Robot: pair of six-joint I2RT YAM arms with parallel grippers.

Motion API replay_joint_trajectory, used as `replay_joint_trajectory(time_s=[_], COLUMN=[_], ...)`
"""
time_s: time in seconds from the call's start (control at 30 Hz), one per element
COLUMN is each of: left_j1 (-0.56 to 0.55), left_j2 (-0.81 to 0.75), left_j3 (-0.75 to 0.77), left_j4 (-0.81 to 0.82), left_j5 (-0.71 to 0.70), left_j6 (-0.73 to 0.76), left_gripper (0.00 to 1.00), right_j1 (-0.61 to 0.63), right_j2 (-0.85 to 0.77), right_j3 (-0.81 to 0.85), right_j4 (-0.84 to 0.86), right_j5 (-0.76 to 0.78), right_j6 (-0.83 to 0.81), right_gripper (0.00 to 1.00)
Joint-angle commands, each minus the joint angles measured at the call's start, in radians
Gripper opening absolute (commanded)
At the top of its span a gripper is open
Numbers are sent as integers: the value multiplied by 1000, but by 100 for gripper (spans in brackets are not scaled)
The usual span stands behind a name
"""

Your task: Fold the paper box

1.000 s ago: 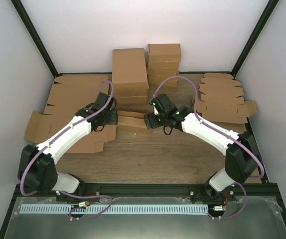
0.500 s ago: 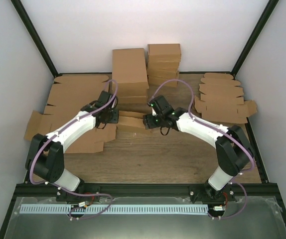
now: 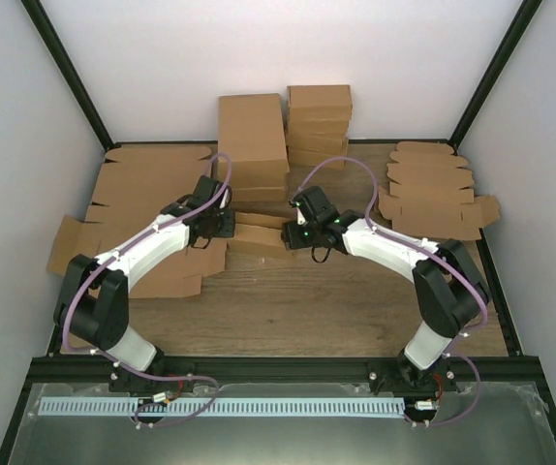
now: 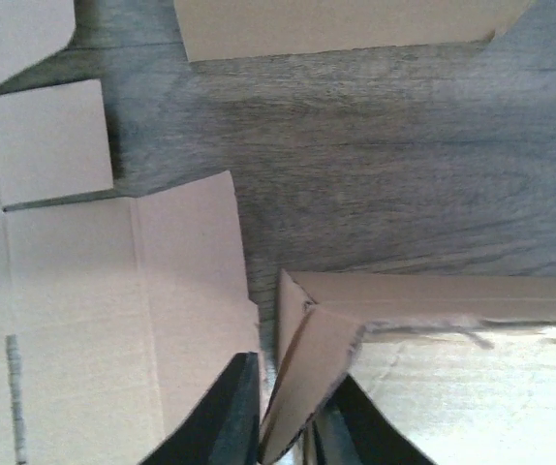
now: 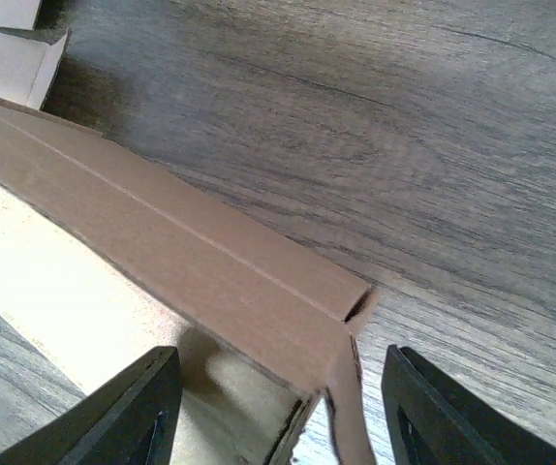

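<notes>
- The box [image 5: 210, 262] looks light, thin card that creases easily; its flaps and wall edges suit gripping.
- The left tool [image 4: 293, 392] is narrow, pinching a corner flap.
- The right tool [image 5: 280, 373] is wide, straddling a corner.

The wooden table [image 3: 307, 310] carries cardboard on three sides. Flat unfolded sheets [image 3: 133, 194] overlap along its left part, and a stack of flat cut-outs [image 3: 433, 194] lies on the right. At the back stand a pile of long boxes [image 3: 252, 145] and, just beside it, a pile of shorter boxes [image 3: 319, 121]. The paper box [image 3: 259, 234], partly folded, rests in the middle.
</notes>
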Motion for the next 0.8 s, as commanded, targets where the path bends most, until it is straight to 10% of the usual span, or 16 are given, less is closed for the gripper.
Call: replay_joint_trajectory(time_s=[0.0,0.77], left_j1=[6,2], left_j2=[8,3], left_j3=[35,-67], left_j4=[20,25], left_j5=[27,59], left_j6=[-2,-78], left_gripper=[14,5], right_j1=[-15,-21], right_j2=[28,64], right_j3=[-2,21], right_j4=[4,-8], right_j5=[-3,-6], right_j6=[3,13], right_gripper=[59,57])
